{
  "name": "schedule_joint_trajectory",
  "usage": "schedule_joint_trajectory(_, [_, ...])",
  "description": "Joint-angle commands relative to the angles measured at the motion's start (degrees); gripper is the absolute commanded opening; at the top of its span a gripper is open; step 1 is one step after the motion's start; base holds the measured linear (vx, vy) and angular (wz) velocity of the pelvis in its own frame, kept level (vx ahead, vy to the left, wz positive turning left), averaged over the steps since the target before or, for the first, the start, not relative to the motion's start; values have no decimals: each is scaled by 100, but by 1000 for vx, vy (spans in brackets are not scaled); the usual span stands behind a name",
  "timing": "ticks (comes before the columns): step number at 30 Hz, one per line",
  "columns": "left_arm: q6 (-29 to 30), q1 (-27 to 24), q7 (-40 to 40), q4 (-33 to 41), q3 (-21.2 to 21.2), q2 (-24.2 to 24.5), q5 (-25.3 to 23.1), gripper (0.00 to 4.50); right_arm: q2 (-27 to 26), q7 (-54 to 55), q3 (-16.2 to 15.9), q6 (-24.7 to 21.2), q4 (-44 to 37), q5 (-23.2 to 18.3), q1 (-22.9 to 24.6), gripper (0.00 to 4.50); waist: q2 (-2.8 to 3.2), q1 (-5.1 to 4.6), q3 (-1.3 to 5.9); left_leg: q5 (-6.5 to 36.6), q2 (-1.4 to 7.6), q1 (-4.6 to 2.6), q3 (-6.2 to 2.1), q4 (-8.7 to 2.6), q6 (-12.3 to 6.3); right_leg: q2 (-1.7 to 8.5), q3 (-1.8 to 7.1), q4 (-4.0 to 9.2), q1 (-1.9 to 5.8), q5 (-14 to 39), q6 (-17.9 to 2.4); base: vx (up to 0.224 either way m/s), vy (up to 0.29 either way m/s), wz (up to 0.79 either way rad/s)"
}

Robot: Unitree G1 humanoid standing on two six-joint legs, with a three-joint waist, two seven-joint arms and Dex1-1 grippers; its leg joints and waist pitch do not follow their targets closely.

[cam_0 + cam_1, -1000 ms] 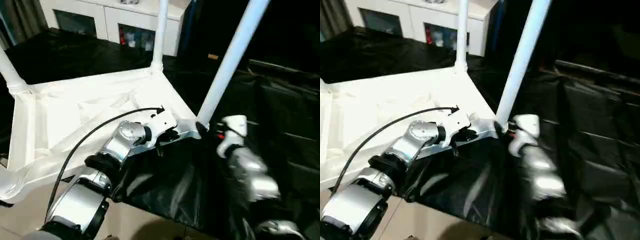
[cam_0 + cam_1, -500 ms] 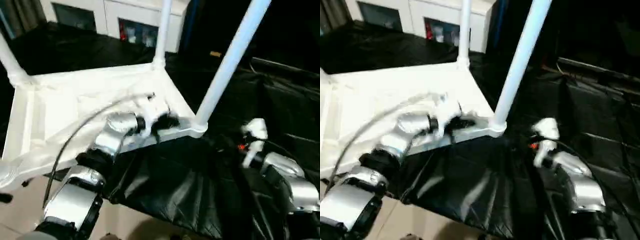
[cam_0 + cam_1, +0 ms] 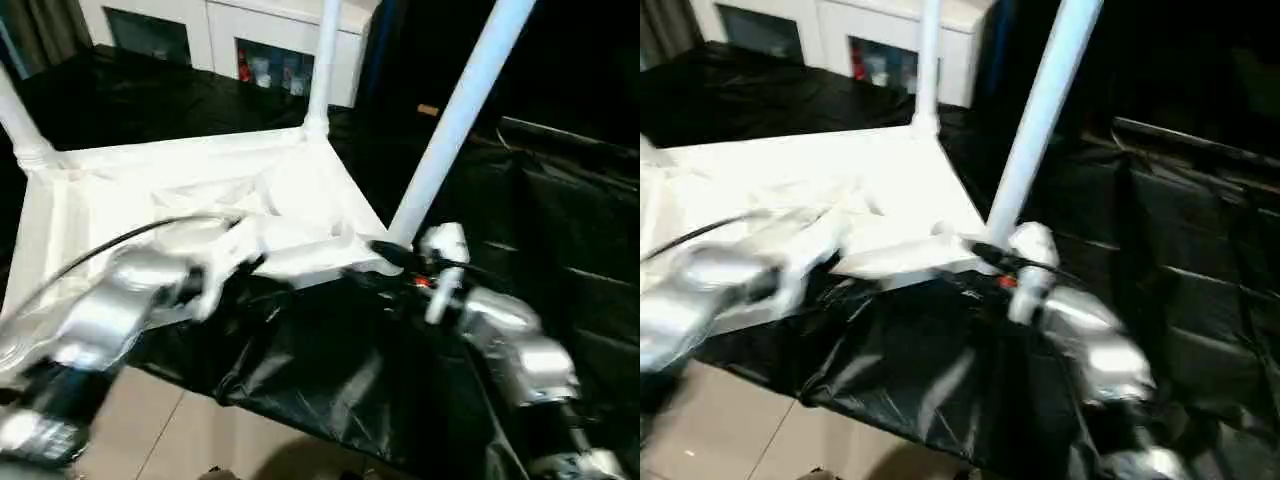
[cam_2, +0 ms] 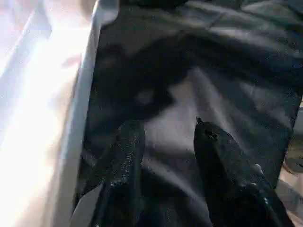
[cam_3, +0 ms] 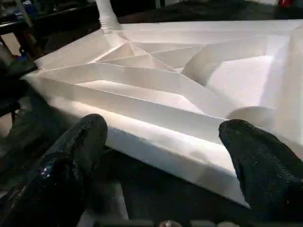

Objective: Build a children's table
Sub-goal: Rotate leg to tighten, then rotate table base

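Observation:
The white tabletop (image 3: 190,195) lies upside down on black cloth, its ribbed underside (image 5: 156,61) facing up. White tube legs stand in its corners: the near right one (image 3: 450,130), the far right one (image 3: 325,60) and a left one (image 3: 18,125). My right gripper (image 5: 165,130) is open wide, facing the tabletop's near rim, close to the near right corner (image 3: 385,250). My left gripper (image 4: 165,127) is open with nothing between its fingers, hanging over the cloth just beside the tabletop's rim (image 4: 80,118). The left arm (image 3: 120,305) is blurred.
Black cloth (image 3: 330,370) covers the work surface and drapes over its near edge. Tan floor tiles (image 3: 150,440) show below it at the lower left. A white cabinet with glass doors (image 3: 250,50) stands at the back.
My left gripper has opened, let go of the tabletop's near rim and drawn back to the left. My right gripper swung away, then came back to the near right corner.

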State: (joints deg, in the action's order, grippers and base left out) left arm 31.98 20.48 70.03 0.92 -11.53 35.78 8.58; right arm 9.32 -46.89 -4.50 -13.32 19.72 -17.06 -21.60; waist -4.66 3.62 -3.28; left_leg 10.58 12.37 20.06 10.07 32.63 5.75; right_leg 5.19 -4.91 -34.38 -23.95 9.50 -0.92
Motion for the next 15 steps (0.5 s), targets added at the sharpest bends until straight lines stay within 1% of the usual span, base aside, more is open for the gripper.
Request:
schedule_joint_trajectory(1, [212, -188, -141, 473, 99, 100, -109, 228, -244, 298, -94, 157, 407, 205, -325, 434, 143, -8, 329, 1277, 113, -68, 27, -405, 78, 245, 299, 326, 258, 1312, -1191, 0, 0, 0])
schedule_joint_trajectory(2, [219, -215, -169, 491, 108, 106, -147, 232, -288, 367, -105, 187, 478, 249, -374, 434, 131, -23, 333, 1255, 114, -35, 20, -417, 95, 248, 295, 320, 288, 1305, -1183, 0, 0, 0])
schedule_joint_trajectory(3, [275, -365, -374, 597, 138, 134, -362, 243, -538, 889, -110, 443, 967, 524, -686, 434, 170, 9, 339, 1270, 109, -76, 26, -409, 131, 249, 295, 331, 263, 1339, -1141, 0, 0, 0])
schedule_joint_trajectory(4, [287, -378, -394, 612, 141, 136, -378, 256, -560, 944, -107, 468, 1012, 549, -714, 434, 173, -22, 330, 1290, 117, -86, 32, -412, 182, 256, 305, 329, 232, 1333, -1164, 0, 0, 0])
schedule_joint_trajectory(5, [365, -457, -538, 686, 158, 135, -473, 266, -703, 1379, -66, 639, 1339, 713, -921, 434, 155, -14, 335, 1281, 93, -44, 14, -420, 210, 249, 299, 326, 300, 1430, -1094, 0, 0, 0])
schedule_joint_trajectory(6, [471, -559, -760, 782, 165, 111, -564, 270, -918, 2057, 108, 919, 1839, 812, -1250, 434, 173, -42, 328, 1257, 93, -54, 15, -425, 289, 254, 312, 317, 263, 1437, -1098, 0, 0, 0])
schedule_joint_trajectory(7, [514, -585, -824, 819, 160, 116, -571, 270, -967, 2221, 154, 988, 1964, 827, -1332, 434, 164, -48, 336, 1281, 88, -42, 10, -422, 326, 257, 310, 307, 280, 1483, -1077, 0, 0, 0])
schedule_joint_trajectory(8, [514, -585, -824, 819, 160, 116, -571, 274, -967, 2221, 154, 988, 1964, 827, -1332, 434, 177, -12, 345, 1315, 78, -79, 25, -403, 313, 241, 315, 318, 262, 1452, -1015, 0, 0, 0])
schedule_joint_trajectory(9, [597, -773, -1298, 961, 155, 89, -657, 284, -1161, 3429, 481, 1297, 2837, 838, -1939, 434, 143, -38, 338, 1297, 90, -63, 28, -403, 352, 242, 327, 275, 239, 1349, -1023, 0, 0, 0])
schedule_joint_trajectory(10, [601, -790, -1344, 974, 157, 83, -665, 299, -1171, 3535, 514, 1308, 2916, 830, -1994, 434, 139, -54, 339, 1332, 71, -39, 14, -412, 381, 227, 323, 262, 263, 1425, -1002, 0, 0, 0])
schedule_joint_trajectory(11, [602, -829, -1449, 996, 168, 64, -687, 309, -1190, 3775, 592, 1323, 3096, 807, -2119, 434, 153, -31, 350, 1378, 59, -56, 19, -402, 382, 216, 318, 278, 268, 1477, -955, 0, 0, 0])
schedule_joint_trajectory(12, [567, -907, -1622, 1037, 208, 31, -747, 312, -1164, 4207, 706, 1442, 3411, 798, -2313, 434, 134, -32, 353, 1329, 62, -61, 34, -387, 362, 195, 329, 262, 246, 1230, -904, 0, 0, 0])
schedule_joint_trajectory(13, [570, -921, -1650, 1048, 217, 28, -759, 317, -1154, 4281, 724, 1463, 3469, 798, -2345, 434, 152, -26, 358, 1289, 59, -48, 26, -388, 369, 192, 331, 239, 257, 1167, -899, 0, 0, 0])
schedule_joint_trajectory(14, [574, -957, -1715, 1072, 235, 28, -792, 317, -1120, 4473, 787, 1490, 3620, 781, -2429, 434, 131, -20, 370, 1204, 50, -53, 38, -373, 336, 178, 344, 229, 257, 1025, -885, 0, 0, 0])
schedule_joint_trajectory(15, [575, -970, -1735, 1079, 241, 31, -806, 330, -1105, 4543, 816, 1490, 3675, 767, -2459, 434, 143, -12, 373, 1176, 50, -63, 40, -370, 330, 172, 353, 225, 250, 957, -889, 0, 0, 0])
